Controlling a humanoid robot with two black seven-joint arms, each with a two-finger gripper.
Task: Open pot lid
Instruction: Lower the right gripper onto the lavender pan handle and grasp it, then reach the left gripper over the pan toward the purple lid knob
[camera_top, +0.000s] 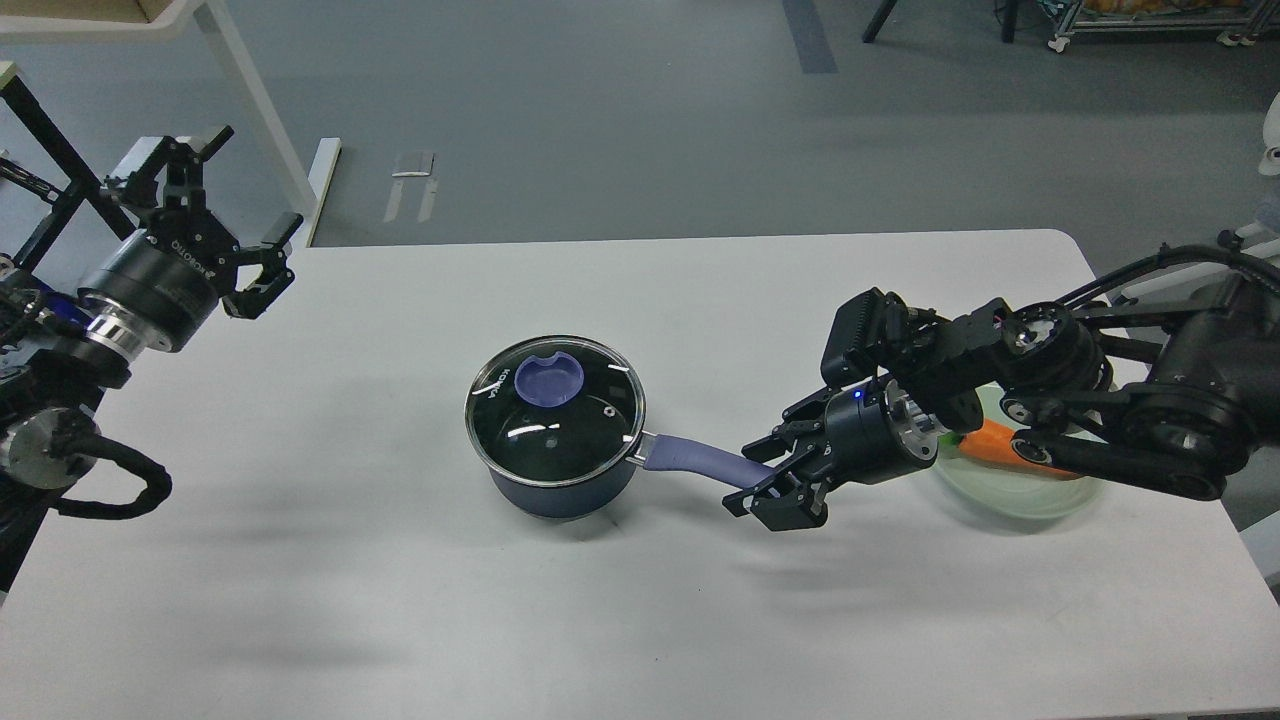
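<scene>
Pot (560, 492): dark navy, periwinkle handle (690, 462). Lid (553, 409): clear, steel rim, periwinkle knob (549, 379). Plate (1010, 495): pale green. Table (640, 620): white.

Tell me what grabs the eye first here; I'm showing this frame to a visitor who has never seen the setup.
The dark navy saucepan at the middle of the white table, its glass lid still on with a purple knob. Next, the right pincer, open around the end of the pan's purple handle. The left pincer hangs open at the far left edge, and an orange carrot lies on a pale green plate behind the right arm.
</scene>
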